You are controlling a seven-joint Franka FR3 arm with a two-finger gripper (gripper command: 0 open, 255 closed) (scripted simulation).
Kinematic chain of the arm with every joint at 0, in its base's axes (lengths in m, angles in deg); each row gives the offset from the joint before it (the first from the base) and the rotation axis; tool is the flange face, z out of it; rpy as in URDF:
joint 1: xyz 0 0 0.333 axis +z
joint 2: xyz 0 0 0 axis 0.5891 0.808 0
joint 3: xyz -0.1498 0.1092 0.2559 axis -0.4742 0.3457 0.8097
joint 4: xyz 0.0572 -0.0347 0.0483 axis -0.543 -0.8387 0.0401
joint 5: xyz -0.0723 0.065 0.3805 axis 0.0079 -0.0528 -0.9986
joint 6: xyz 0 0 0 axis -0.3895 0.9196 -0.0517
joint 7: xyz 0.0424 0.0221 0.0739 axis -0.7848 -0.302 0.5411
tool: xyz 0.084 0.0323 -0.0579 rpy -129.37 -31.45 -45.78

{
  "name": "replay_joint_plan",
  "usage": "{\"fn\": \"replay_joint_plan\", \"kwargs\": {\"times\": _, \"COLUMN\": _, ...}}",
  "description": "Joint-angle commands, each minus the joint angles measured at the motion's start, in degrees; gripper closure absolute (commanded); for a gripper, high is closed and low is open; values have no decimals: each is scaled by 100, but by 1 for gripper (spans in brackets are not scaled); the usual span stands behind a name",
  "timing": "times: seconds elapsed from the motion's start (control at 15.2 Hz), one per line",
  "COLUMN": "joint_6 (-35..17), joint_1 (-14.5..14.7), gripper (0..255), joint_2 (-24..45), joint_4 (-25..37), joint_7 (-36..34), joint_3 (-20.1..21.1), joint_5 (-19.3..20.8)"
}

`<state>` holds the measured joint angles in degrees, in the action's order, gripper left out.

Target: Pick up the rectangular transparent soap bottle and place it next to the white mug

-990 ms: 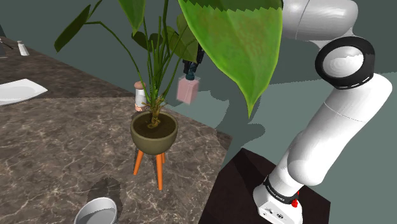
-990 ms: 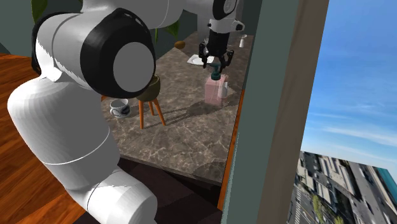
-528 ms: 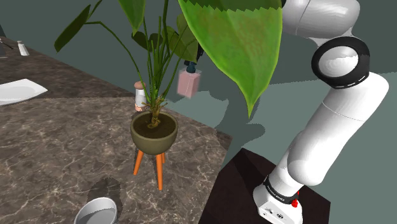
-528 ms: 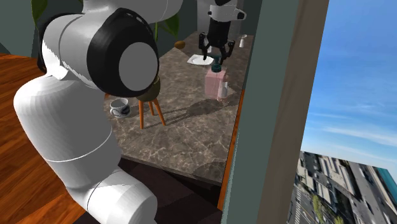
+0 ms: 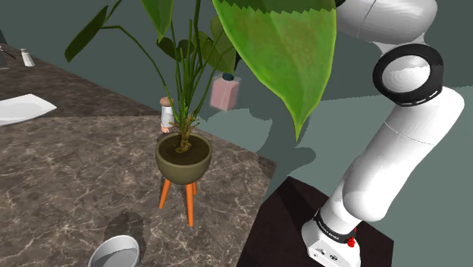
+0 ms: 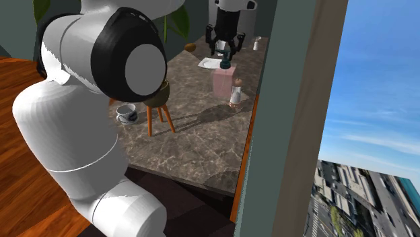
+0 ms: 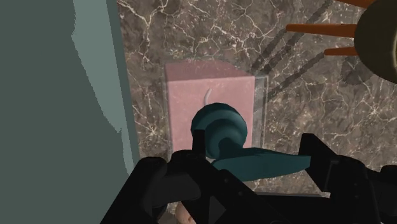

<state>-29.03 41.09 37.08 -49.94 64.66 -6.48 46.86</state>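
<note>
Up close, teal-pumped pink bottle.

Home: marble counter, potted plant, wood floor.

mug cropped at bottom edge, plate cropped left

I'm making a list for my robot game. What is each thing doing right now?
soap bottle, upright, held in the air above the counter.
pincer, shut on the soap bottle.
white mug, standing upright on the counter.
plant pot, standing upright.
small bottle, standing on the counter.
</note>
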Motion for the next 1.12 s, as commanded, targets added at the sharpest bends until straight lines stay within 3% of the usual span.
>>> {"fn": "replay_joint_plan", "kwargs": {"times": 0.0, "joint_6": -70, "joint_1": 105, "gripper": 255, "joint_2": -218, "joint_4": -255, "joint_7": -196, "joint_3": 99, "joint_5": 17}}
{"fn": "replay_joint_plan", "kwargs": {"times": 0.53, "joint_6": -365, "joint_1": 562, "gripper": 255, "joint_2": -1054, "joint_4": -1235, "joint_7": -1175, "joint_3": 658, "joint_5": 5}}
{"fn": "replay_joint_plan", "kwargs": {"times": 1.06, "joint_6": -551, "joint_1": 981, "gripper": 255, "joint_2": -1517, "joint_4": -1720, "joint_7": -2215, "joint_3": 1312, "joint_5": -100}}
